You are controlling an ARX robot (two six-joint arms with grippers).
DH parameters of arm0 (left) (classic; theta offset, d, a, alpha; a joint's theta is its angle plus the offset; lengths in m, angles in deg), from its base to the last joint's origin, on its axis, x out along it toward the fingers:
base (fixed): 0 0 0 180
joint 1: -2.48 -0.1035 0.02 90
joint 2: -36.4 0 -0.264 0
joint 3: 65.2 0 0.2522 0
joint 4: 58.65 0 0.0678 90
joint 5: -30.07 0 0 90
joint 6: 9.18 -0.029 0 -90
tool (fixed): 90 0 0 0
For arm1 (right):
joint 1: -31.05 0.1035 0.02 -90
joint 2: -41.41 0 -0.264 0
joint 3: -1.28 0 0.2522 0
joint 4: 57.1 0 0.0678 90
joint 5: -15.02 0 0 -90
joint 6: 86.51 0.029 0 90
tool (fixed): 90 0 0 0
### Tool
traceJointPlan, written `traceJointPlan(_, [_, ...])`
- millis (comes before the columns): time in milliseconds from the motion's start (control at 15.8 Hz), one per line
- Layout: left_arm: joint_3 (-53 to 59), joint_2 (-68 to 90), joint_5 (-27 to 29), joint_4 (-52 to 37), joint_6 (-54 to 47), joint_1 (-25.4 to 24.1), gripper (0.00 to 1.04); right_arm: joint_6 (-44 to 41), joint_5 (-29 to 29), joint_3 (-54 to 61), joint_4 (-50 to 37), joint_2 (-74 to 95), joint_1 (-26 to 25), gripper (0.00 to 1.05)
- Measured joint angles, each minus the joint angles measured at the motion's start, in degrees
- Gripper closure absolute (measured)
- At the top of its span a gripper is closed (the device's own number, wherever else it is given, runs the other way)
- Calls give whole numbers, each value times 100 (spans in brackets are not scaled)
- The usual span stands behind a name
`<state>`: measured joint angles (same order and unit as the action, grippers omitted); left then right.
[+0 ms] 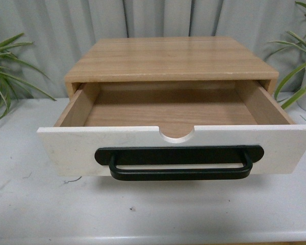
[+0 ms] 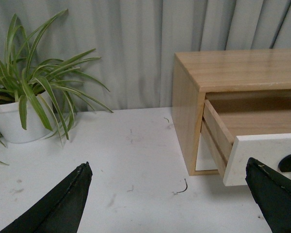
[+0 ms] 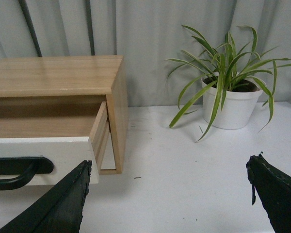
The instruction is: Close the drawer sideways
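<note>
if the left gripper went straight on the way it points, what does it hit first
Probably nothing soon: the left gripper faces bare table between the plant and the cabinet, curtain behind. Its finger nearer the drawer may clip the white front's end; depth is unclear.

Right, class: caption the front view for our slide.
Drawer with black handle pulled out of its wooden cabinet on a white table.

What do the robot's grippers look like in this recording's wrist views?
Only the finger ends show. The left gripper and right gripper each have two matte black, wedge-shaped fingers tapering to a point. No markings visible. The front view shows no arm.
</note>
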<state>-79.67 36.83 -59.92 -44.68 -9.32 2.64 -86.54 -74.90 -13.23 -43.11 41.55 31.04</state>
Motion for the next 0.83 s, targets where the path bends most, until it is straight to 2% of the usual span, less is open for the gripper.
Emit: traceJointPlan(825, [0,0,0,0,0,0,7,-2,-2,0,0,0,0,6])
